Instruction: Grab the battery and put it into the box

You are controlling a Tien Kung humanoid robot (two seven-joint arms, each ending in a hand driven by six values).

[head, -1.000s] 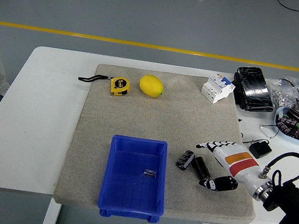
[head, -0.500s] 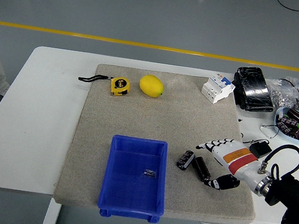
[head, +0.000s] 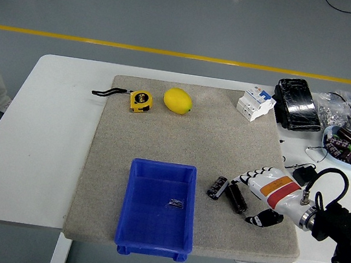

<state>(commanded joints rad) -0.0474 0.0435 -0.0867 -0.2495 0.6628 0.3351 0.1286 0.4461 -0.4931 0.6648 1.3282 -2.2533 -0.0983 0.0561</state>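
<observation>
The right hand [head: 255, 194] is held with fingers and thumb apart around the nearer battery [head: 238, 197], not yet clamped, so it can be carried to the box [head: 158, 209] at nine o'clock.

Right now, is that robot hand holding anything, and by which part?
Nothing yet: the right hand is open around the nearer battery, not gripping it.

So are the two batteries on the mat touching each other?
Apart. The head view shows a thin strip of mat between the left battery and the right battery, which lies by the right hand.
</observation>
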